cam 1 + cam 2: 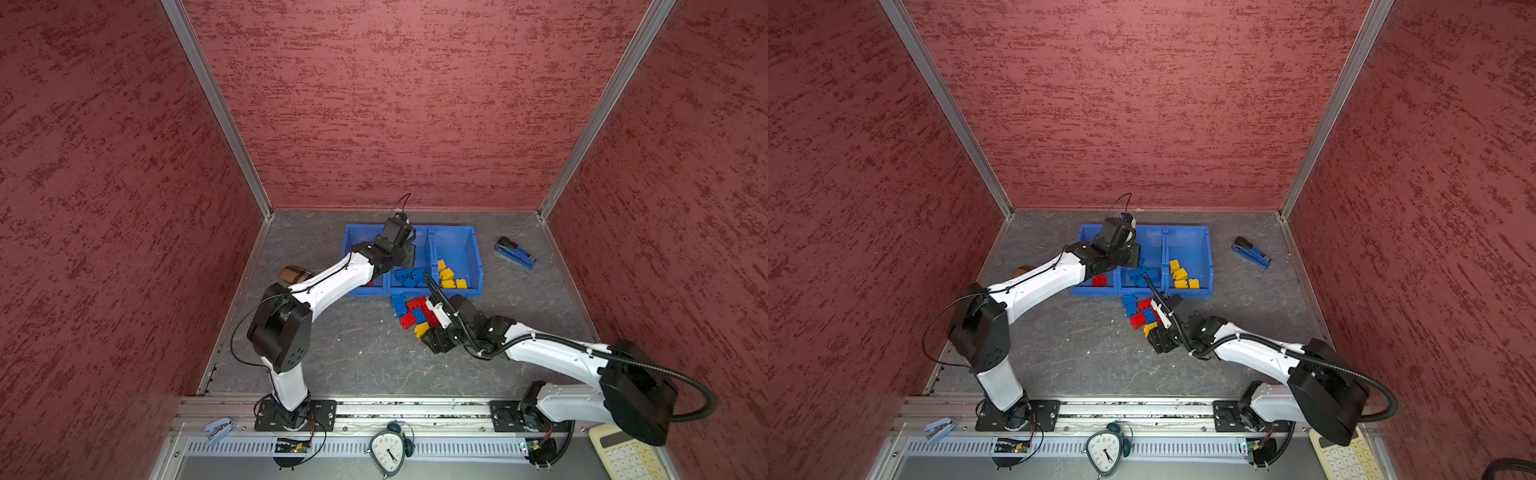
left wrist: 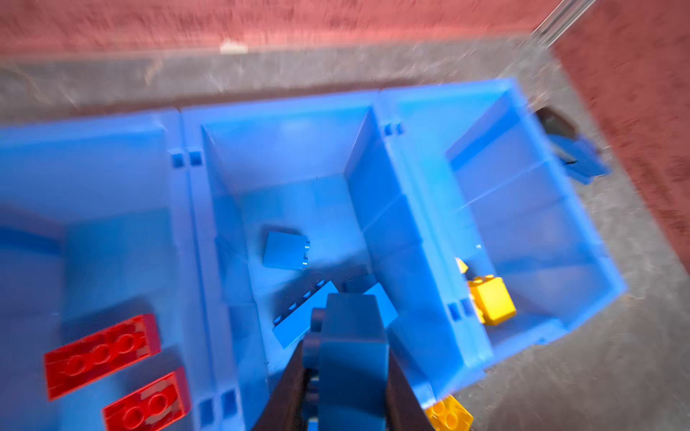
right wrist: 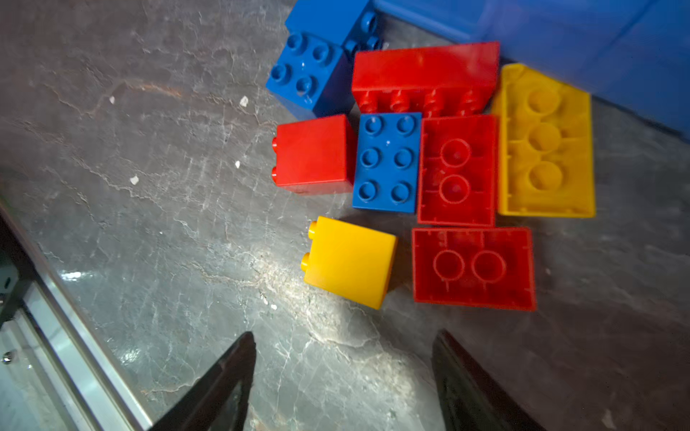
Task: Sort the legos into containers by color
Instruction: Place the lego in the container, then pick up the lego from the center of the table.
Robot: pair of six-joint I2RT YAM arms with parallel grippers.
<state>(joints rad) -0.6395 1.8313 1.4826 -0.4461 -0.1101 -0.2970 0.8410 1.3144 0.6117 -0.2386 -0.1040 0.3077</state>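
Left wrist view opens it: the left-hand bin of the three joined blue plastic open-top bins [image 2: 283, 112] holds two red studded bricks [image 2: 100, 350] and nothing else, so red has its home. Next along, over the middle bin, the left gripper [image 2: 345, 352] pinches a blue studded brick [image 2: 351, 321] between its dark fingers, hanging above the loose blue bricks [image 2: 285, 250] on that floor. I'd say it hangs there because this is the blue drop and the release is due. Blur hides how firm the pinch is. At 3 o'clock of it, the right-hand bin holds yellow bricks [image 2: 493, 298] only.

In both top views the bins sit at 12 o'clock on the grey marbled tabletop [image 1: 353, 353], with the unsorted pile of red, blue and yellow bricks [image 1: 409, 311] just beside them at 6 o'clock. The right gripper [image 3: 343, 336] hovers at 5 o'clock of the pile, jaws spread wide with nothing between them. It lines up on the yellow square brick [image 3: 351, 261] at the pile's near edge, the easy outlier and my guess for its pick. Out at 3 o'clock of the bins lies the blue-black stapler [image 1: 515, 251], no part of this sort.
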